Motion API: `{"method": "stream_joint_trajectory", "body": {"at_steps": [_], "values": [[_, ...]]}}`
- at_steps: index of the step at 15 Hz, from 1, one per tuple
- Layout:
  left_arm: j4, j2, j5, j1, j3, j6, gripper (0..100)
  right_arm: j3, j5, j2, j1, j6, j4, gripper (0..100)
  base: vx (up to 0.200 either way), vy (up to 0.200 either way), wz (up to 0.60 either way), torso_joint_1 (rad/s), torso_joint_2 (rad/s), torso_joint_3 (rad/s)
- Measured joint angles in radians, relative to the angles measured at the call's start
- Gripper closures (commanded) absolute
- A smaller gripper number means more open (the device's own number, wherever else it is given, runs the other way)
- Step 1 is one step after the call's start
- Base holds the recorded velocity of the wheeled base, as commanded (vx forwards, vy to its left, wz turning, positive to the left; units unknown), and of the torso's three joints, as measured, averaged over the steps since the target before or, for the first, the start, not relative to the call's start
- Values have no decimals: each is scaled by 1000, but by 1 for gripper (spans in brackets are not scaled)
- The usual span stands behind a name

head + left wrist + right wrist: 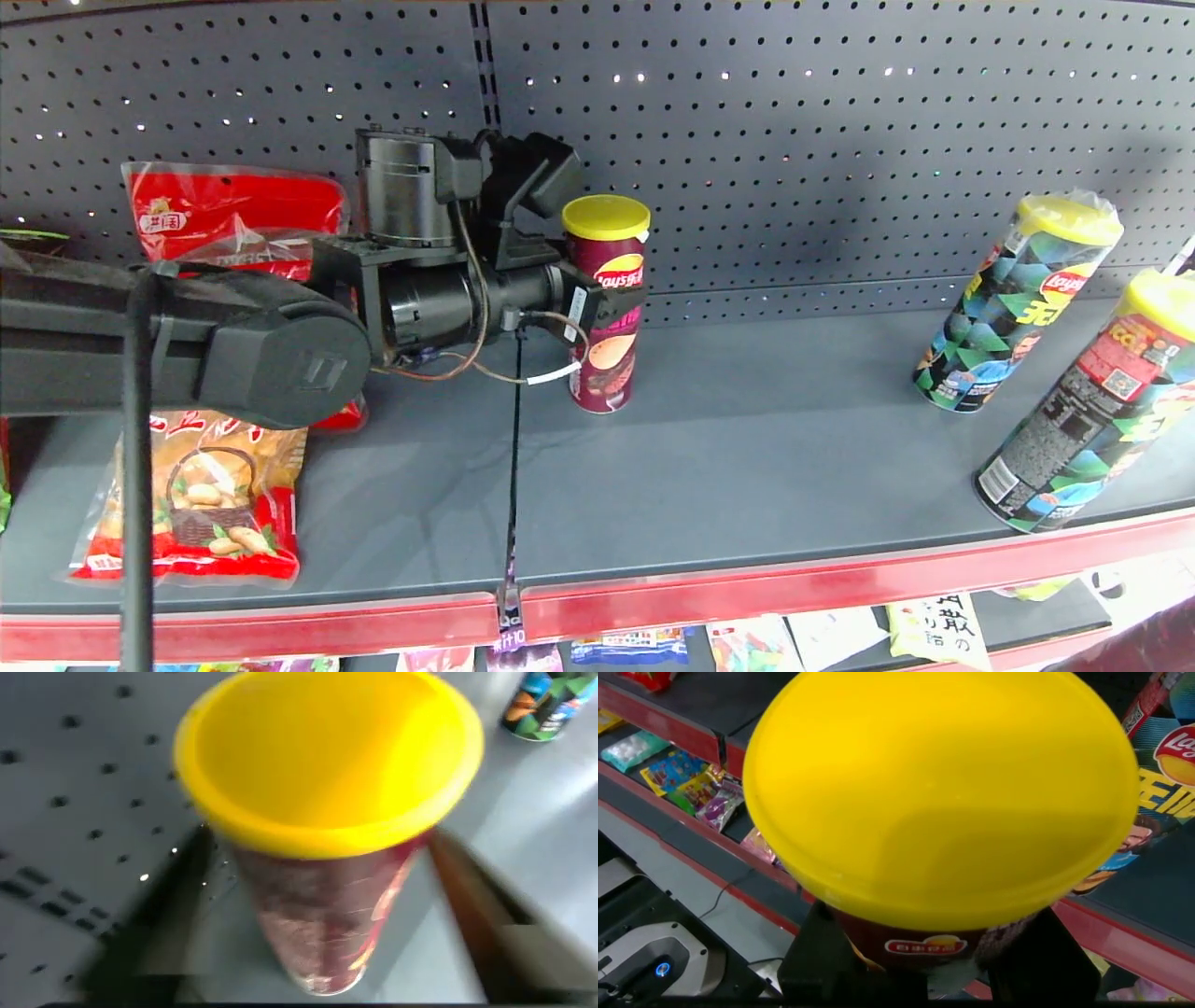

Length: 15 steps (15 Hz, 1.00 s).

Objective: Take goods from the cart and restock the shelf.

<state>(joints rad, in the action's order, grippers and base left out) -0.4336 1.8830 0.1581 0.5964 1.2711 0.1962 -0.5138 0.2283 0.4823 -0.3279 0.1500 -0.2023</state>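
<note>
**A:** What carries everything here?

**B:** The grey shelf (747,448), with a red front lip and a pegboard back (794,140). At its left end a peanut bag (201,495) lies flat near the front. A red bag (233,215) leans on the pegboard behind it.

**A:** And the goods being stocked?

**B:** Four chip cans. The maroon can (605,308) stands upright on the shelf near the back, about mid-length. I'd say that is a tidy facing spot with room left in front. The far patterned can (1018,299) sits well to the right, close to the pegboard. The near can (1092,401) stands at the right end, with its base just behind the red lip.

**A:** And the right claw?

**B:** The right claw (934,966) is clenched on another maroon can just under the lid, so I judge it is being carried in and not yet set down.

**A:** And the left claw (611,299)?

**B:** It sits around the maroon can at mid-height, probably to keep the can upright as it is placed. It is not clamping, but I cannot tell whether it is still closing or has let go.

**A:** How does that can look?

**B:** It is a slim tube with a bright yellow lid and a dark purple-red wrap. A chip picture sits low on its side. It looks undented.
</note>
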Motion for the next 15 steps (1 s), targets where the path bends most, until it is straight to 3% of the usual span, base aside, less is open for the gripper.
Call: {"method": "stream_joint_trajectory", "body": {"at_steps": [7, 12, 15], "values": [[-3, -39, 34, 14, -67, -1, 100, -1, -4, -5, 0, 0, 0, 100, 0, 0, 0, 0, 0, 0], [5, -196, 232, 14, -238, -4, 100, 1, -4, -6, 0, 0, 0, 100, 0, 0, 0, 0, 0, 0], [0, -249, 265, 17, -263, -2, 100, 3, -3, -5, 0, 0, 0, 100, 0, 0, 0, 0, 0, 0]]}}
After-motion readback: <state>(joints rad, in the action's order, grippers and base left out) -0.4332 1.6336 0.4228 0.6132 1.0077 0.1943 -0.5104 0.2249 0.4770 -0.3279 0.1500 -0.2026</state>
